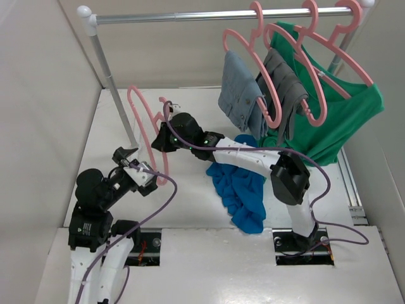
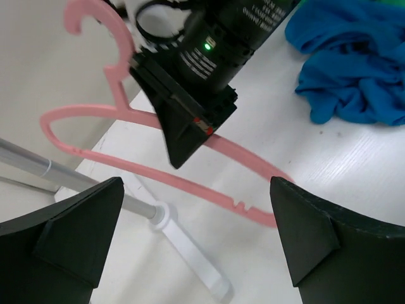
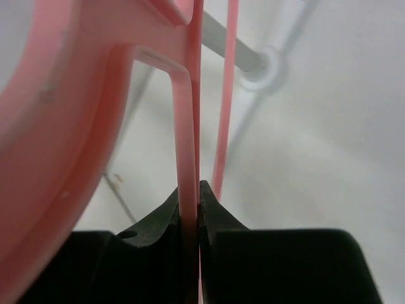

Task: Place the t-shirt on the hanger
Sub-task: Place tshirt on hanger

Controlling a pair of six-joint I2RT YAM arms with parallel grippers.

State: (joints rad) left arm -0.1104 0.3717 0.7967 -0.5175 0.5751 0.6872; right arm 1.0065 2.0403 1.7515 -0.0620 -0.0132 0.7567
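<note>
One wrist view, right gripper (image 3: 198, 204) pinching hanger (image 3: 185, 145)

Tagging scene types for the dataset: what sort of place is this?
Probably a lab robot cell staged as a closet: bare white tabletop, walled in; small garment rail with a green shirt hung; blue t-shirt lying loose.

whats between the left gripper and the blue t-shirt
In the top view, the hanger, pinched by the right gripper, stands between the left gripper and the t-shirt, then bare table.
</note>
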